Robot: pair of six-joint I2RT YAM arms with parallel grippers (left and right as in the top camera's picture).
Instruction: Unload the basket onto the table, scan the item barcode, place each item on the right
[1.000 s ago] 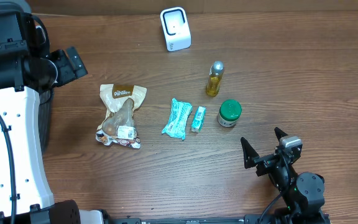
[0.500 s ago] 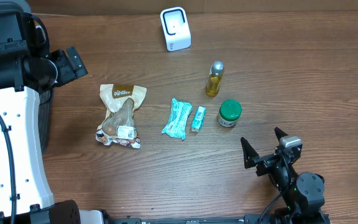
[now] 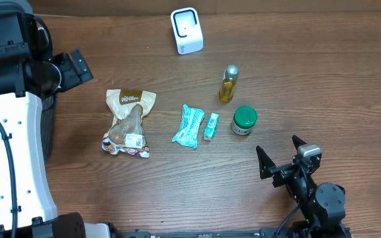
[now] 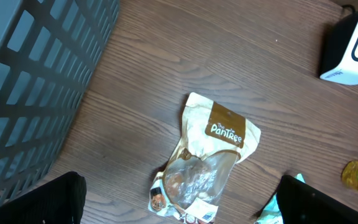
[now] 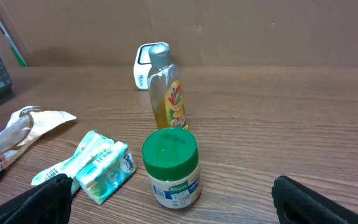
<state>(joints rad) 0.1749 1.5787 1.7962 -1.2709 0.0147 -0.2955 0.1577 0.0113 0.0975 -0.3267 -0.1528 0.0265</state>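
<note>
Several items lie mid-table: a Pantree snack bag (image 3: 129,122), two teal tissue packs (image 3: 189,125), a yellow oil bottle (image 3: 228,84) and a green-lidded Knorr jar (image 3: 244,120). A white scanner (image 3: 186,30) stands at the back. My left gripper (image 4: 179,202) hovers open, high above the snack bag (image 4: 207,158), holding nothing. Low near the front edge, my right gripper (image 5: 176,202) is open too, facing the jar (image 5: 170,167), which stands apart just ahead of the fingertips. The bottle (image 5: 167,90) is upright behind the jar.
A dark grey mesh basket (image 4: 36,74) stands on the table's left side, beside the left arm. The scanner (image 5: 146,65) is far behind the bottle in the right wrist view. Tissue packs (image 5: 98,165) lie left of the jar.
</note>
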